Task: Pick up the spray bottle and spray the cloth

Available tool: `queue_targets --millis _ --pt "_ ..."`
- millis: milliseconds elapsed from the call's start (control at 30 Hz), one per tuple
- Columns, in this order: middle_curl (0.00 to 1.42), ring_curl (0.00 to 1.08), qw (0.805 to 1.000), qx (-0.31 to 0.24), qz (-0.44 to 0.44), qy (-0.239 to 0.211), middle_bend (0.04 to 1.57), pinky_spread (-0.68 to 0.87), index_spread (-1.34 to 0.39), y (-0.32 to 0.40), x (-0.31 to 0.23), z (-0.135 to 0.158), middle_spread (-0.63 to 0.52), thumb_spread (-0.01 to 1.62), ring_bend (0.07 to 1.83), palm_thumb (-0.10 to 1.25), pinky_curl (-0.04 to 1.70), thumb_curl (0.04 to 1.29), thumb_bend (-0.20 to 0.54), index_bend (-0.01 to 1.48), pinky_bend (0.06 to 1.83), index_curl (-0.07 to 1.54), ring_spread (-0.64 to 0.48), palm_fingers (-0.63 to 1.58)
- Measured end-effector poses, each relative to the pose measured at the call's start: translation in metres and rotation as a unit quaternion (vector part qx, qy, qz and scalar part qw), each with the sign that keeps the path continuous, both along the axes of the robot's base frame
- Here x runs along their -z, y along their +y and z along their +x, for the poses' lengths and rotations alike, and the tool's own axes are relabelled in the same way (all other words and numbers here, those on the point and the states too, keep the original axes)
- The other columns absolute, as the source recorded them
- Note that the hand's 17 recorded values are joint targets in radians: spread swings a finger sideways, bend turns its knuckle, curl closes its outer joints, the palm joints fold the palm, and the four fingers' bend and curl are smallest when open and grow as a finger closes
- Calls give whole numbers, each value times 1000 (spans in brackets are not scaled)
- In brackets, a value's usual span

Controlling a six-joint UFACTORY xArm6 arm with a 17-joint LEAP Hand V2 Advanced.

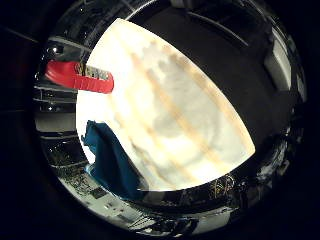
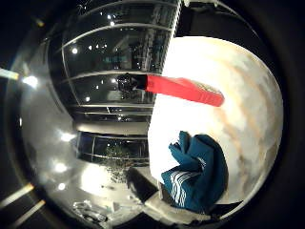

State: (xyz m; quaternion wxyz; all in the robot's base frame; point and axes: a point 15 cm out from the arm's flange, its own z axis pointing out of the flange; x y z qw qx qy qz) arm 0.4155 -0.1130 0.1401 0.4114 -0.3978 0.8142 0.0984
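Observation:
A red spray bottle [image 1: 78, 76] stands upright at the edge of a pale wooden table [image 1: 190, 110]. In the right thumb side palm view the bottle [image 2: 183, 89] shows long and red, with a dark nozzle end [image 2: 129, 83] reaching past the table's edge. A dark teal cloth [image 2: 193, 172] lies crumpled on the table near another edge, away from the bottle; in the right little finger side palm view it is the blue cloth [image 1: 110, 160]. The hand is above the table at some height.
The table's pale top [image 2: 233, 86] spreads wide beyond the bottle and cloth. Around the table is a dim room with glass walls [image 2: 105, 67], ceiling lights and furniture on the floor below.

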Motion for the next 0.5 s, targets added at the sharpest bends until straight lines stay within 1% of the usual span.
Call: queue_targets --millis 133,367,500 --pt "221 240 1000 -13 0 -4 163 421 -170 4 -3 16 249 857 308 218 316 290 -35 132 464 195 300 -96" --pt "216 248 999 -35 1 -2 163 422 -164 19 1 31 256 852 303 221 317 300 -34 133 458 188 304 -89" --pt "216 253 999 -44 3 -4 165 425 -161 29 2 45 257 851 304 220 319 304 -34 130 461 186 304 -84"
